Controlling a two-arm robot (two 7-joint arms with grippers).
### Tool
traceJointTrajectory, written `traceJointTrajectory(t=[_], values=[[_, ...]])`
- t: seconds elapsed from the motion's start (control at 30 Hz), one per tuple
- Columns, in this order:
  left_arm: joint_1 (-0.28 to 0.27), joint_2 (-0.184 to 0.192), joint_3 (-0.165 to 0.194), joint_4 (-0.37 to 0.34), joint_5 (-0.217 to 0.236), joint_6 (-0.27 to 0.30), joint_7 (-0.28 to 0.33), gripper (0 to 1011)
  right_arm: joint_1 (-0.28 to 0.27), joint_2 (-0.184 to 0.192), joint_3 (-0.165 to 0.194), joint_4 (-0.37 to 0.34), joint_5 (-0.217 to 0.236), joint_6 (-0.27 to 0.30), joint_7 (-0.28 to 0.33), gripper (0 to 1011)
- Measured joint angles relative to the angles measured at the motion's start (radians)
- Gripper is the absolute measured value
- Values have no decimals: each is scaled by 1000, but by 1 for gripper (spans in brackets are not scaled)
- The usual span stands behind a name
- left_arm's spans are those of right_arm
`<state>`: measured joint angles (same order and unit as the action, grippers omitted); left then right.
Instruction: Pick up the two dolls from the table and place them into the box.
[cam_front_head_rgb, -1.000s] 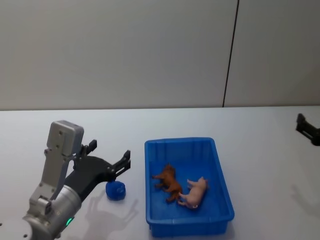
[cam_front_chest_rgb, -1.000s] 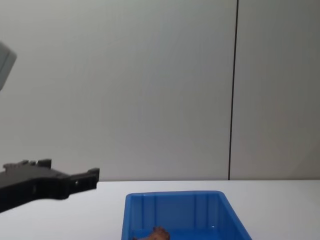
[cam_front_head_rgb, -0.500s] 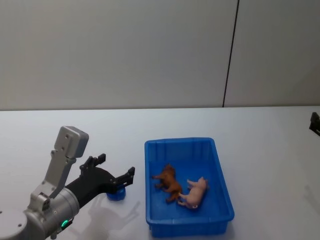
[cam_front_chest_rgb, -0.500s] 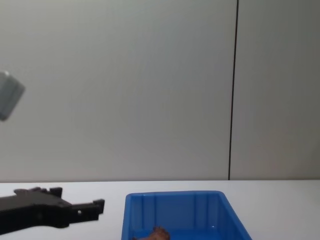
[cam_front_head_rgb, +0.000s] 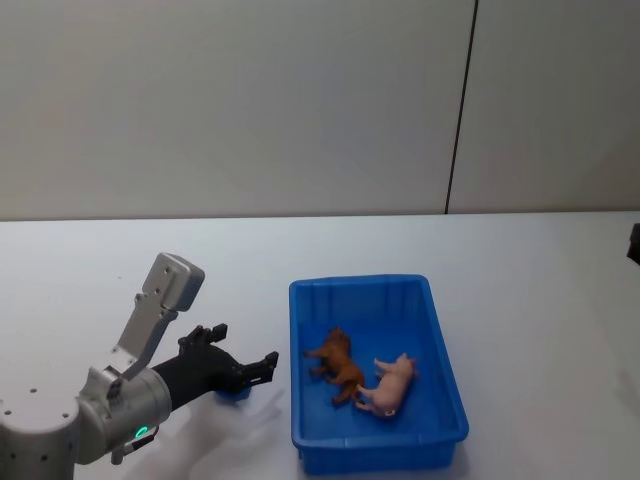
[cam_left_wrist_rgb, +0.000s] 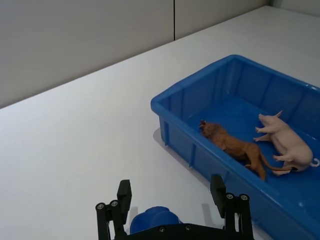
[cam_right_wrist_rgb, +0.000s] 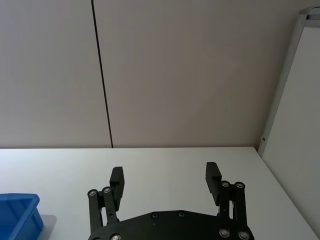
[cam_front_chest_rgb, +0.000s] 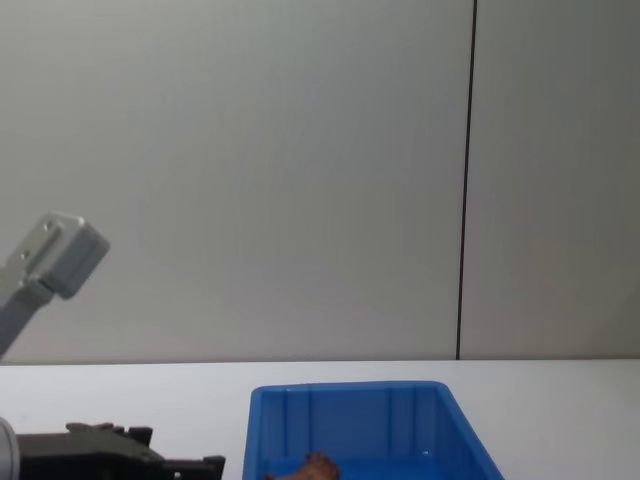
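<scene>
While 2 dolls (cam_front_head_rgb: 362, 374) lie in the box (cam_front_head_rgb: 445, 372), white table (cam_front_head_rgb: 250, 260), grey wall (cam_front_head_rgb: 230, 100), both grippers' jaws wide.

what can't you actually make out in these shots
- Small blue object beside the box: the left gripper covers most of it in the head and left wrist views, so its identity is unclear.
- Brown doll: in the chest view the bottom edge cuts off all but its top.
- Pink doll: its face is too small to read in the head view.
- Right gripper: in the head view the right edge cuts it off.
</scene>
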<state>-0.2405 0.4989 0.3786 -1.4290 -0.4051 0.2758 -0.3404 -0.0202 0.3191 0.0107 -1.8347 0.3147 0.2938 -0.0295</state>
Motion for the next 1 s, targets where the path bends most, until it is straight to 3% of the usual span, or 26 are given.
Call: traceJointTrajectory(t=[0.3, 1.0], values=[[-28, -19, 3, 62, 16, 45, -6, 1001, -1, 1, 2, -1, 1, -1, -3, 1001], [-11, -12, -1, 63, -16, 90, 7, 1001, -3, 3, 4, -2, 2, -2, -5, 1001]])
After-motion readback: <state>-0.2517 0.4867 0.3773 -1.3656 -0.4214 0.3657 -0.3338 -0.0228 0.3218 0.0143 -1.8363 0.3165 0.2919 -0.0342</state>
